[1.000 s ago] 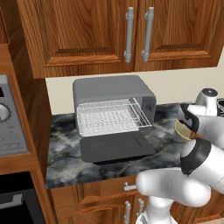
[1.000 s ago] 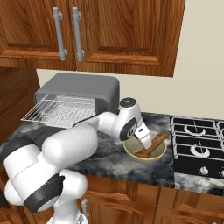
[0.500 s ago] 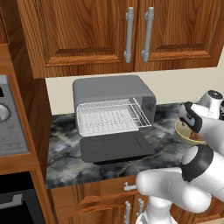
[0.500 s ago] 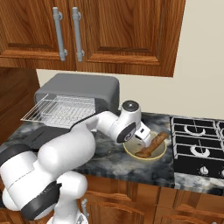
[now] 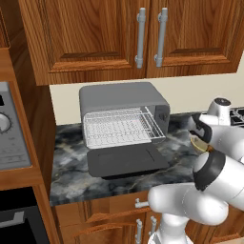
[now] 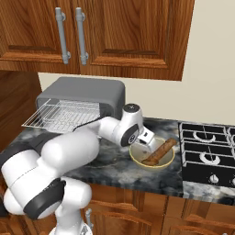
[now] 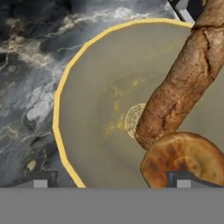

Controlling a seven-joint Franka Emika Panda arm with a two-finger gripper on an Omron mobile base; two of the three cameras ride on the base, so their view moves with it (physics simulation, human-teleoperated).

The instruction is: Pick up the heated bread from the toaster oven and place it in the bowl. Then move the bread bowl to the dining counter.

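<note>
Marbled counter (image 6: 110,167), wood cabinets (image 6: 124,32), bread (image 6: 158,152) in bowl (image 6: 137,158)

In the hand view, the bowl (image 7: 78,144) runs off the right and bottom edges, and the bread (image 7: 183,92) is cut at the top right. In the left base view, the arm hides most of the bowl (image 5: 199,144).

Light is even and fairly bright, with no visible source and a flat rendered look; the wooden cabinets (image 5: 138,38) carry a soft sheen without glare. A soft shadow lies on the marbled counter (image 5: 71,162) beneath the toaster oven (image 5: 121,107) door. The hand view is coarser, its close surface of the bowl (image 7: 100,109) looking soft and blocky, with no bending at the edges.
</note>
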